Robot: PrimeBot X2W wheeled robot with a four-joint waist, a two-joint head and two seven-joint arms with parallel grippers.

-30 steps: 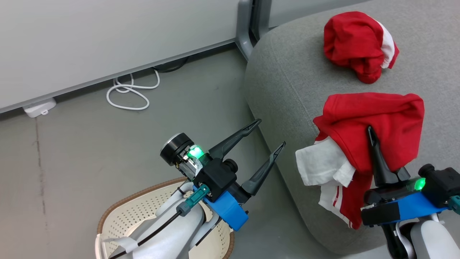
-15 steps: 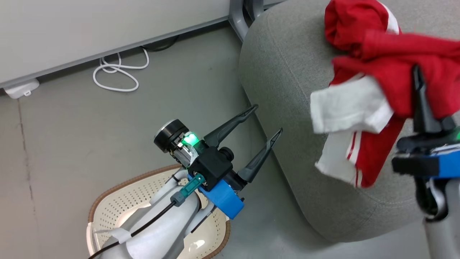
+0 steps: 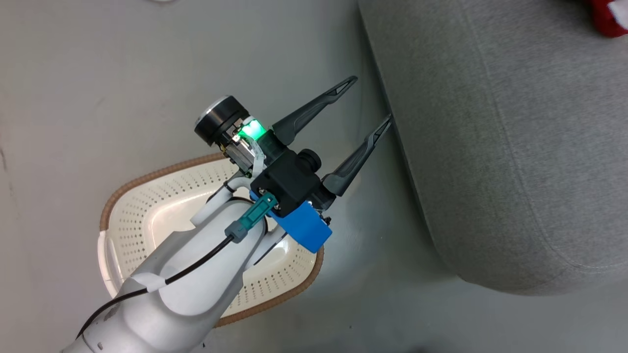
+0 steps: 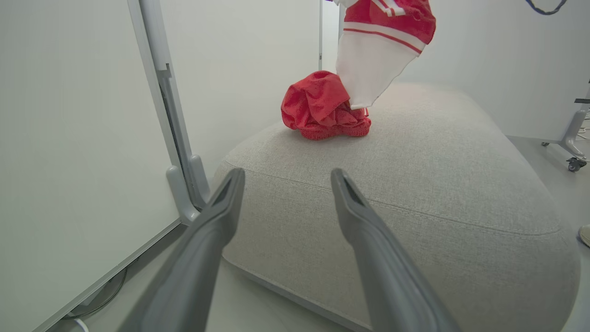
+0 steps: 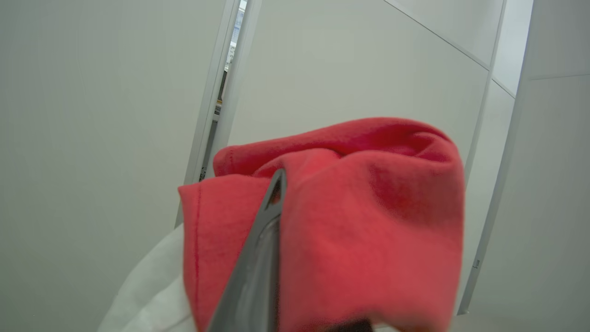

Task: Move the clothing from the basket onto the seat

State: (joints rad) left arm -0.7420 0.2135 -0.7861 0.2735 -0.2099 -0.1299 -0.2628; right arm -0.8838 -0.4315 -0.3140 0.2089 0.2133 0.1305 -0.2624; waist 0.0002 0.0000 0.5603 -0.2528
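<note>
- Two garments in view, neither one in the basket (image 3: 128,212).
- Far left of head view: basket sits on the grey floor (image 3: 73,73), cream perforated walls, brown rim. The pale left forearm (image 3: 196,274) crosses over it and hides part of the inside.
- Left gripper (image 3: 372,98) is over the floor between basket and seat (image 3: 490,147). Jaws spread wide, holding nothing; one fingertip looks just at the seat's edge.
- Left wrist view: same gripper (image 4: 288,173) points at the seat's (image 4: 415,193) rounded front, white wall panel (image 4: 69,138) on the left.
- Red garment (image 4: 322,110) with a white part lies crumpled on top of the seat, toward its far end.
- Red-and-white garment (image 4: 378,46) hangs in the air above the seat, its white panel's lower tip dangling right by the crumpled one.
- Head view, top right corner: a scrap of red and white cloth (image 3: 611,19) on the seat; can't tell which garment.
- Right wrist view: right gripper (image 5: 281,184) has its jaws closed on the red-and-white garment (image 5: 368,207). One dark finger shows, the other is buried in the red fabric, white cloth at lower left.
</note>
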